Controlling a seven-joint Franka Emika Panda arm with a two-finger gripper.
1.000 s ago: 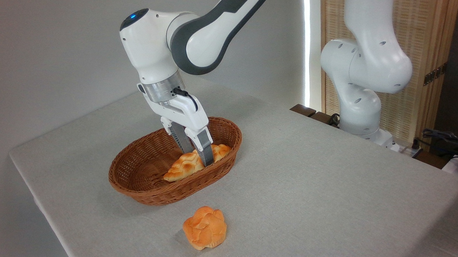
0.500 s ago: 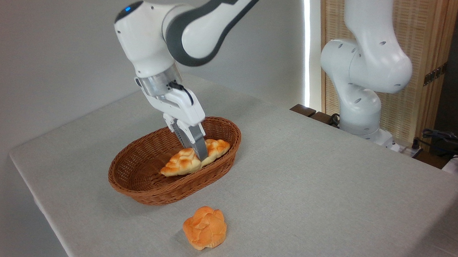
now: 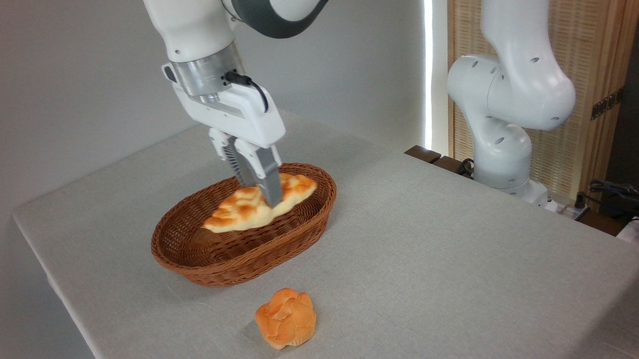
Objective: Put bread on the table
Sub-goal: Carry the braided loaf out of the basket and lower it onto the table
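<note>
The gripper (image 3: 266,195) is clamped on the bread (image 3: 256,206), its two grey fingers pinching the loaf a little right of its middle. The bread hangs in the air above the basket (image 3: 236,258), roughly level with the rim and not touching the wicker as far as the view shows; its pointed left end dips slightly lower than the right end. It is long and braided, golden-orange with paler creases. The brown oval basket sits on the table (image 3: 436,260), which is covered in plain light-grey cloth. In front of the basket, near it but not touching, a small round bun (image 3: 285,317) lies on the cloth. The white arm (image 3: 205,39) comes down from the top of the picture, and a second white arm stands beyond the table's right edge.
</note>
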